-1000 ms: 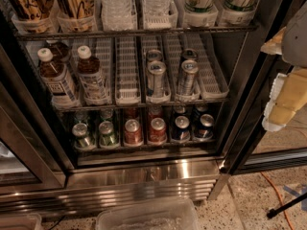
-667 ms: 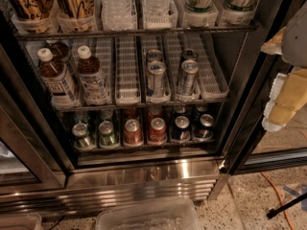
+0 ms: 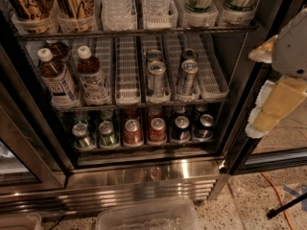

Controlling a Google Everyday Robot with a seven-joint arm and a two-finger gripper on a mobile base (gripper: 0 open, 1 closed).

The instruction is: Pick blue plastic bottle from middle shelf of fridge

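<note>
Inside the fridge (image 3: pixel 144 176) nothing has moved: the brown plastic bottles stand untouched on the middle shelf (image 3: pixel 127 75). Our claw (image 3: pixel 274 107) hangs well right of them, and it is open and empty.

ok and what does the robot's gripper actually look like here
The gripper, at the right edge of the view beside the fridge door frame, has a smooth, rounded, pale grey body. Its two fingers are blocky and cream-yellow, with white padding along the edges. No cables or markings show on it.
</note>
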